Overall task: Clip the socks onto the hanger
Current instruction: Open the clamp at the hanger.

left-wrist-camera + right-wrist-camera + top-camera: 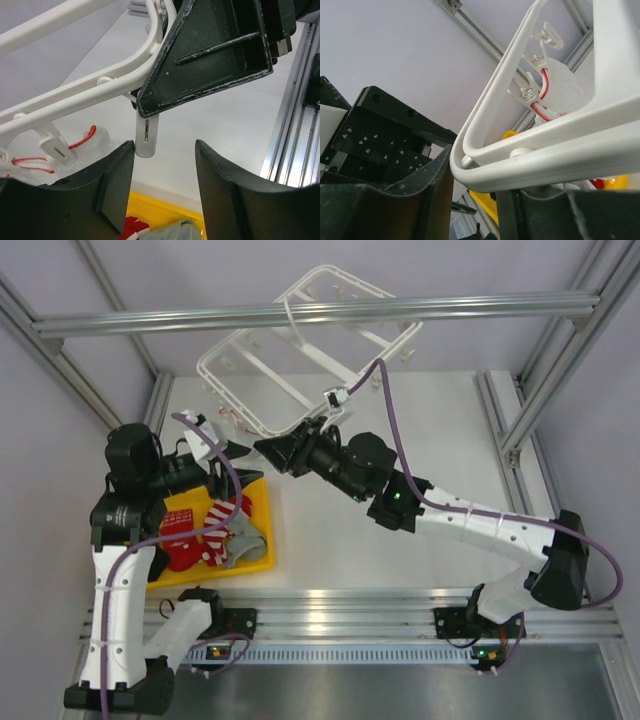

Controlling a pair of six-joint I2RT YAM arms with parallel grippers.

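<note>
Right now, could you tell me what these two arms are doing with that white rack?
The right gripper is clamped on the hanger at its frame bar, holding it tilted above the table. The left gripper is open and empty, close to a dangling clip. A white sock hangs from the hanger's clips and the others lie in the yellow tray; none is held.

A robotics lab cell: aluminium beams [300, 312] framing a white table [330, 550].
</note>
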